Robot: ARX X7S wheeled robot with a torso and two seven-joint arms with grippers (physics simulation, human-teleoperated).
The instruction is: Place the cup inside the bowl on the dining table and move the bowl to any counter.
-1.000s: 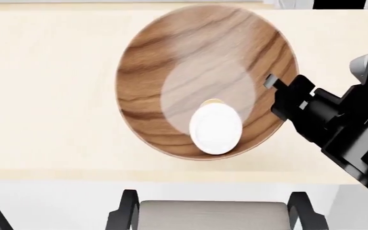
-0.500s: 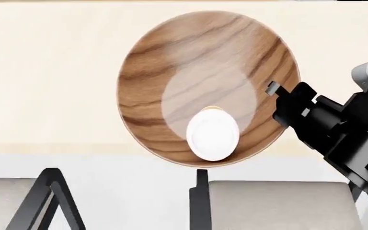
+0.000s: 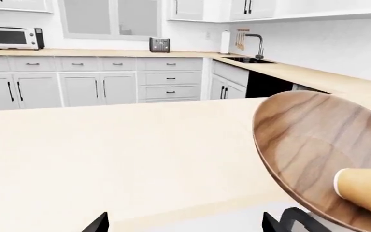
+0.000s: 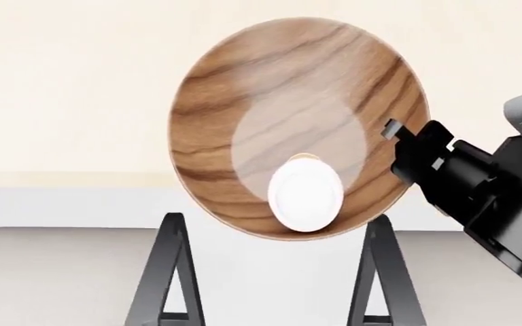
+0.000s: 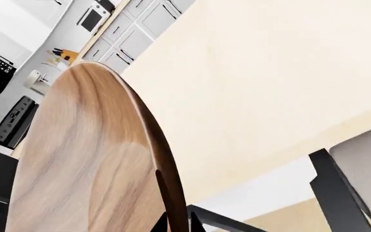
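The dark-brown wooden bowl [image 4: 279,88] is held up, tilted, above the near edge of the pale dining table [image 4: 62,81]. The tan paper cup [image 4: 304,193] lies in its lower part, white lid toward me. My right gripper [image 4: 397,142] is shut on the bowl's right rim; in the right wrist view its two fingertips [image 5: 176,224] pinch the thin rim of the bowl [image 5: 76,159]. My left gripper [image 3: 187,224] is open and empty over the table [image 3: 108,154], left of the bowl [image 3: 308,145] and cup [image 3: 359,186].
Two black-framed chairs [image 4: 166,272] with grey seats stand below the table's near edge. A tan counter [image 3: 314,75] with a sink runs along the wall behind the bowl, and another with a microwave [image 3: 15,38] and toaster [image 3: 159,44] lies beyond the table.
The table's near edge has slid up the head view and the chairs have shifted under it. The bowl with the cup stays in my right gripper and now hangs past the table edge.
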